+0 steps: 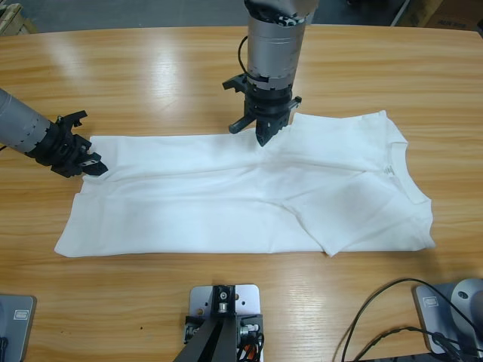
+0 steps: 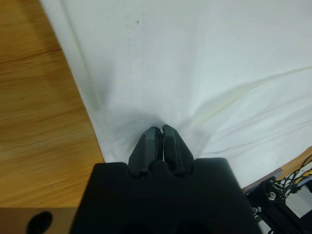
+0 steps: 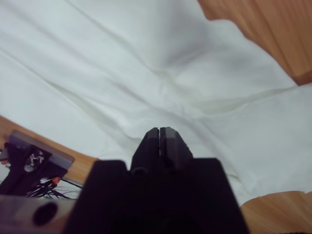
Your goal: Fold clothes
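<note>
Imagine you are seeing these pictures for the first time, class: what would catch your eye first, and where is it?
First, the white T-shirt spread flat lengthwise across the middle of the wooden table, its neck toward the high view's right. Next, two grippers at its far edge: the left gripper at the hem corner on the high view's left, the right gripper coming down from the top near the middle, both with jaws shut, only the left on cloth.

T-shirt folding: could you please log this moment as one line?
T-shirt spread on table | left end effector shut on hem corner | right end effector shut, empty, above T-shirt
</note>
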### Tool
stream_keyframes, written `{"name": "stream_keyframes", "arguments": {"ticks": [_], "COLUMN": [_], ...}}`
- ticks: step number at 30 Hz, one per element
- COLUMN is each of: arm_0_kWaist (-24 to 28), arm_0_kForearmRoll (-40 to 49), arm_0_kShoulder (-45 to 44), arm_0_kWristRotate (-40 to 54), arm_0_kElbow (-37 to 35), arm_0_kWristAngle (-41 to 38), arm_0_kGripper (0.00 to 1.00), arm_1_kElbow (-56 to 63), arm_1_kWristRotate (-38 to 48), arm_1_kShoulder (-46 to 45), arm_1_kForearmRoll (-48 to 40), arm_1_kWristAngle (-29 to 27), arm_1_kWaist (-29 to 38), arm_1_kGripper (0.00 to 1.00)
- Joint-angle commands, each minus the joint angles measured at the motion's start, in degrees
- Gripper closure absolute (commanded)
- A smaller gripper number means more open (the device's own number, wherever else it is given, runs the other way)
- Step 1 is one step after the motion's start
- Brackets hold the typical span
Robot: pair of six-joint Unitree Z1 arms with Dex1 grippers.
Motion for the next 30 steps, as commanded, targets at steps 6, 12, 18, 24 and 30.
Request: {"name": "stream_keyframes", "arguments": {"ticks": [6,12,18,24,30], "arm_0_kWaist": [-0.78,-0.78,-0.78,-0.78,-0.78], "arm_0_kForearmRoll": [-0.70,-0.68,-0.64,-0.64,-0.64], "arm_0_kShoulder": [3.46,3.81,3.99,4.08,4.29], "arm_0_kWristRotate": [0.44,0.44,0.44,0.44,0.44], "arm_0_kElbow": [-0.46,-0.55,-0.64,-0.64,-0.73], "arm_0_kWristAngle": [0.73,0.73,0.73,0.73,0.73], "arm_0_kGripper": [1.000,1.000,1.000,1.000,1.000], "arm_1_kElbow": [3.40,3.91,3.40,2.35,1.22], "arm_1_kWristRotate": [-0.69,-1.36,-2.24,-3.86,-4.31], "arm_1_kShoulder": [2.63,5.04,5.82,6.27,6.82], "arm_1_kForearmRoll": [-3.68,-3.68,-3.86,-3.33,-2.31], "arm_1_kWristAngle": [2.43,3.75,3.91,3.28,1.78], "arm_1_kWaist": [0.88,0.88,0.72,-0.92,-3.43], "arm_1_kGripper": [1.000,1.000,1.000,1.000,1.000]}}
